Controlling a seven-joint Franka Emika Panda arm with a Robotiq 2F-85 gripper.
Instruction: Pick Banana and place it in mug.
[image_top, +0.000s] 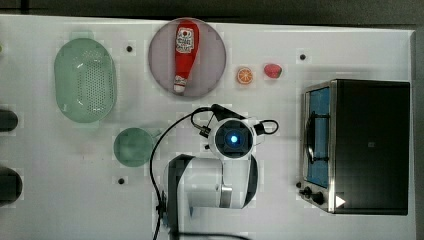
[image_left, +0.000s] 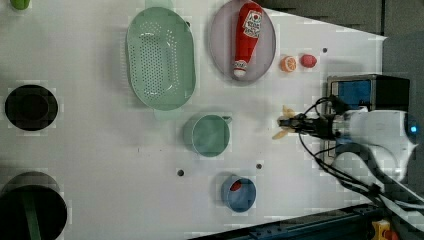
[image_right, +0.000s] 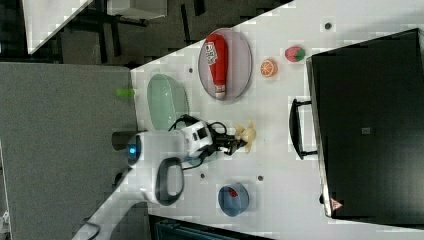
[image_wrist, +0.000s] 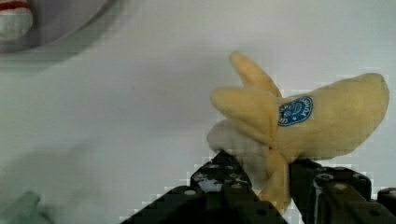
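The banana (image_wrist: 303, 121) is a soft pale-yellow toy with a blue sticker and peeled flaps. My gripper (image_wrist: 261, 182) is shut on its lower part, one black finger on each side. In the left view the banana (image_left: 283, 125) sits at the gripper (image_left: 292, 121) tips, right of the pale teal mug (image_left: 210, 136), with bare table between them. The right view has the banana (image_right: 247, 132) at the gripper (image_right: 239, 142) too. In the top view my wrist (image_top: 232, 139) covers the banana, and the mug (image_top: 132, 146) stands to the top view's left of it.
A green perforated basket (image_left: 160, 57) and a plate (image_left: 220, 45) with a ketchup bottle (image_left: 246, 37) lie beyond the mug. An orange slice (image_left: 288, 64) and a red fruit (image_left: 308, 60) sit near a toaster oven (image_top: 355, 145). A blue bowl (image_left: 239, 193) is near the front edge.
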